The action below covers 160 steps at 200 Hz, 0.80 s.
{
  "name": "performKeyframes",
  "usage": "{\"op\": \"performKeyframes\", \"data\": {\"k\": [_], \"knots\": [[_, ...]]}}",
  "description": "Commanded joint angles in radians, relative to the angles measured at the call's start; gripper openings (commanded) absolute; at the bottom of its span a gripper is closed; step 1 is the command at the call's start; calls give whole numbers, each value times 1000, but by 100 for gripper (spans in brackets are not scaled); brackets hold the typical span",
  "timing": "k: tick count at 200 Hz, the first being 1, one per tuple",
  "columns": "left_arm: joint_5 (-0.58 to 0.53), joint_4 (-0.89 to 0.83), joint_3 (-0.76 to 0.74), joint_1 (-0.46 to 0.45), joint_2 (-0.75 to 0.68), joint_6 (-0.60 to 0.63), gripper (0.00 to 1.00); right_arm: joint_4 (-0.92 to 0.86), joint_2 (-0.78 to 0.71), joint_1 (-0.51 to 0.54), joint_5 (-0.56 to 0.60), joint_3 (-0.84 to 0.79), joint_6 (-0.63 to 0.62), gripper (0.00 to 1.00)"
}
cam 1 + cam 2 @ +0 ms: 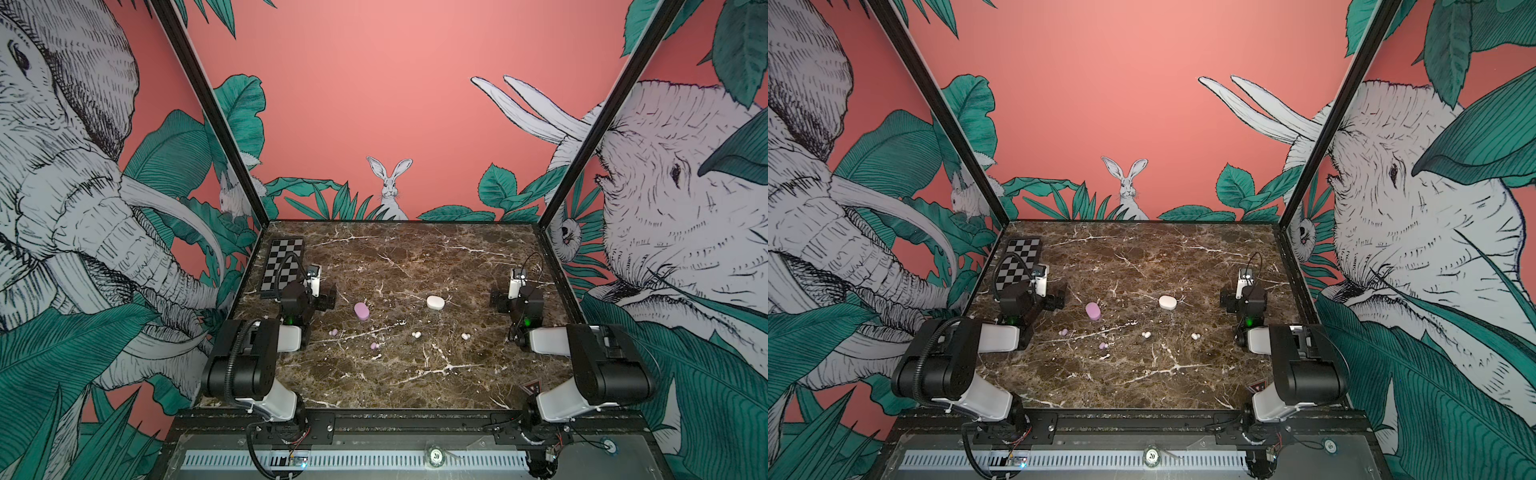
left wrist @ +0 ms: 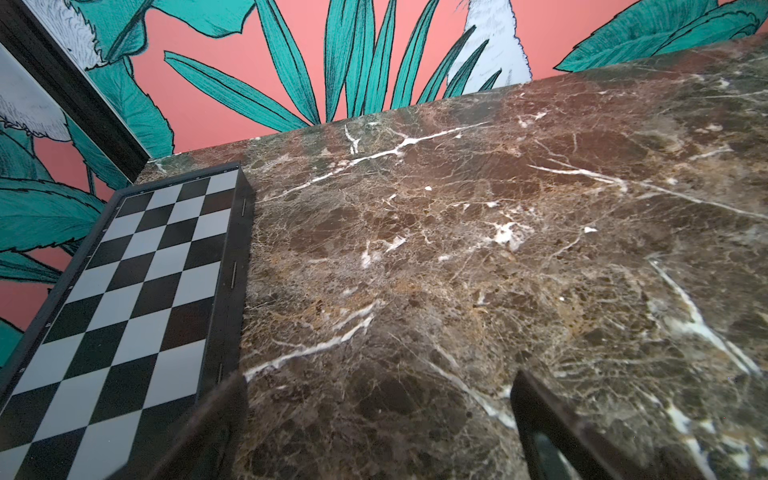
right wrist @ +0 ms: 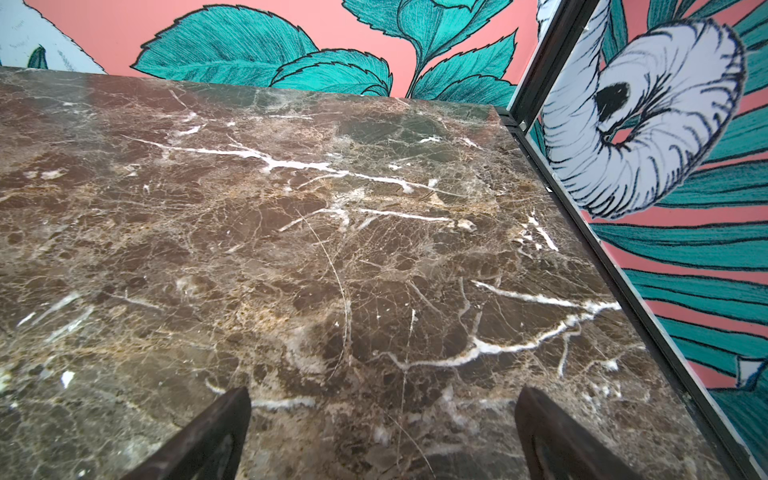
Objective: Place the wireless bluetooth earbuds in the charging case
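While a black-and-white checkered board (image 1: 282, 266) is set at the brown marble surface's (image 1: 415, 382) far left corner, four tiny lilac and white plastic earbuds (image 1: 416, 334) are scattered mid-surface. The left gripper (image 2: 378, 382) and right gripper (image 3: 382, 395) are held wide apart, empty.

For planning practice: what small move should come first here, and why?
Probably swing the left hand toward the lilac case: that hand is open and empty, the case looks closed, and the lilac earbuds lie loose near it.
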Motion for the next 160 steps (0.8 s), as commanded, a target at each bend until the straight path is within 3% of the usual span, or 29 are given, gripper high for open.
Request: {"op": "performKeyframes", "data": {"k": [1, 35, 58, 74, 85, 107, 125, 146, 152, 160], "knots": [[-33, -11, 8, 7, -11, -8, 99, 17, -5, 0, 3, 13, -4, 98], [-83, -46, 7, 7, -60, -28, 99, 21, -7, 1, 7, 10, -5, 98], [-88, -181, 30, 5, -173, -25, 99, -47, -123, 25, 171, 9, 23, 98], [-130, -296, 69, 1, -290, -73, 99, -204, -259, 68, 258, 44, 14, 98], [-126, -332, 82, 1, -374, -111, 99, -282, -345, 85, 347, 75, 159, 98], [-139, -518, 162, -1, -526, -186, 99, -617, -509, 72, 397, 181, 673, 98], [-296, -666, 215, -2, -622, -407, 99, -738, -613, 45, 257, 192, 882, 98], [-562, -1069, 293, 1, -734, -899, 99, -588, -631, 60, 63, 178, 822, 98], [-572, -1131, 301, 1, -769, -958, 99, -631, -619, 72, 35, 209, 829, 98], [-531, -1128, 287, 0, -819, -944, 99, -695, -596, 102, 17, 254, 829, 98]]}}
